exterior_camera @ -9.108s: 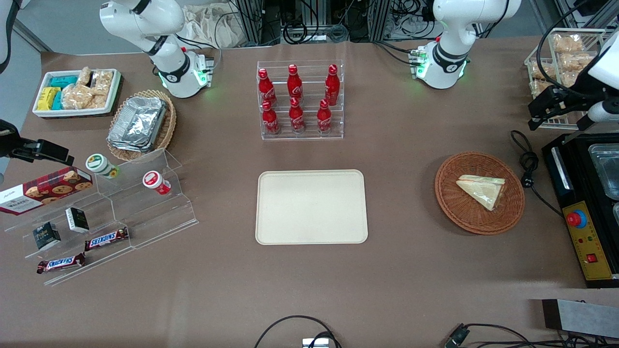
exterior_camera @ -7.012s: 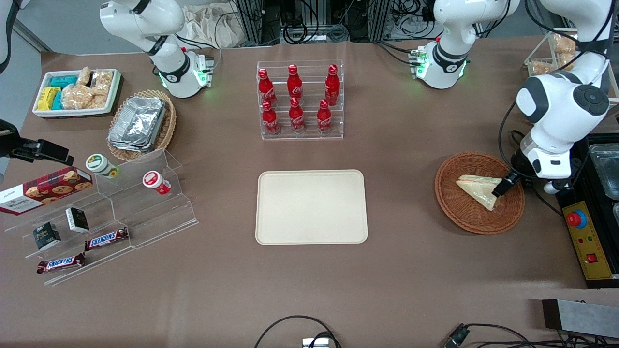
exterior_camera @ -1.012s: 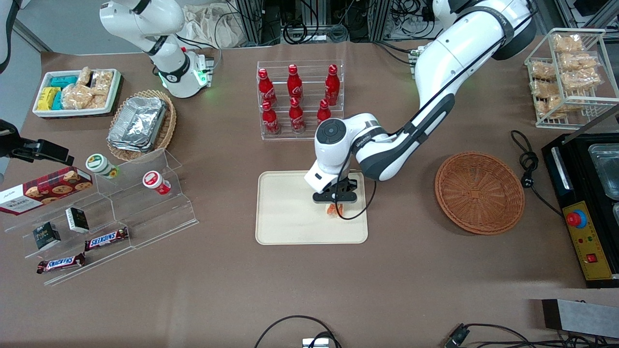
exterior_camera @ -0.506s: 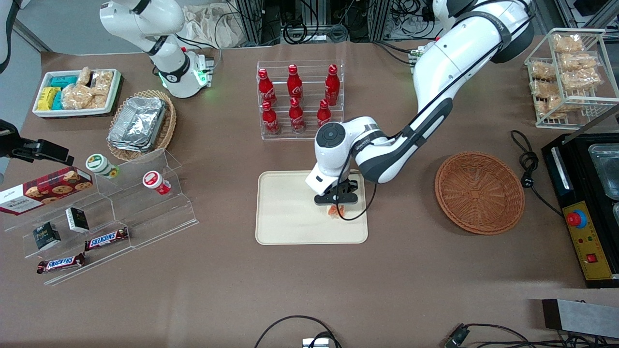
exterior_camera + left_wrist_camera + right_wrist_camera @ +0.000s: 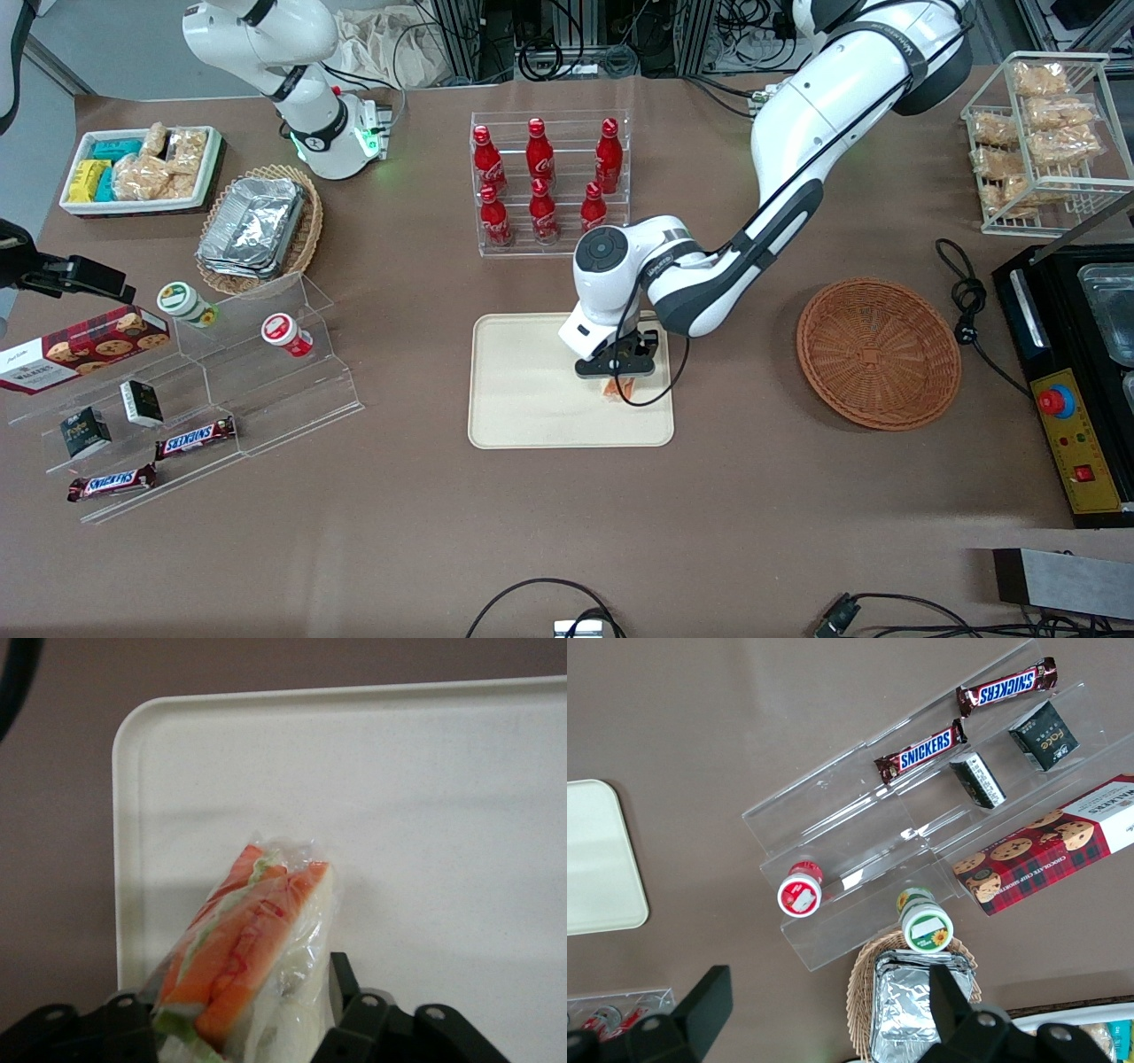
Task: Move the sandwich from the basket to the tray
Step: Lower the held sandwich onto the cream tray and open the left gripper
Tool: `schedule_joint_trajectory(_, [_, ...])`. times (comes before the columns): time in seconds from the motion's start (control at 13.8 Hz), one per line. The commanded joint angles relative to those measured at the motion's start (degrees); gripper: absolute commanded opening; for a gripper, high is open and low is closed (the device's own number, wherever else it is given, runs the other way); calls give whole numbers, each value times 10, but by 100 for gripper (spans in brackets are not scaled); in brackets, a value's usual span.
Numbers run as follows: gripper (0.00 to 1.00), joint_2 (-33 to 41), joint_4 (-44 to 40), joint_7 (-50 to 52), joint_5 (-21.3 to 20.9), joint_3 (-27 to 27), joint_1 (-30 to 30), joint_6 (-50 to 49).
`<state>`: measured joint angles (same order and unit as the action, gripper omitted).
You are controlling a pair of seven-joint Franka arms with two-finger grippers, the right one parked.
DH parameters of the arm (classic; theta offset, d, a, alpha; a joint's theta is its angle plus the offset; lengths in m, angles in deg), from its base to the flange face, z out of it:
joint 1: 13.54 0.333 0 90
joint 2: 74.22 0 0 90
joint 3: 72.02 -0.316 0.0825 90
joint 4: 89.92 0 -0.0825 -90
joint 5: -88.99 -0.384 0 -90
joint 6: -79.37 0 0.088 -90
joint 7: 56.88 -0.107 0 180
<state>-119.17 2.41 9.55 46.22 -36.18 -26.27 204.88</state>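
The gripper (image 5: 617,376) hangs just above the tray (image 5: 523,390), its fingers clamped on the wrapped sandwich (image 5: 248,948).

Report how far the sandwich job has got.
Done: the round reddish-brown wicker basket holds nothing, and the clear-wrapped triangular sandwich is over the flat cream-beige tray.
In hand: the left arm's claw is shut on the sandwich above the tray.
Left: let go and pull the arm away.
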Motion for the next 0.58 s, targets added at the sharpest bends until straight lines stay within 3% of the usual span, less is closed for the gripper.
schedule_joint_trajectory(0.0, [100,-5,-33,11,-11,-5,-11,-11])
schedule_joint_trajectory(0.51, [100,23,-45,8,0,-4,-5,-46])
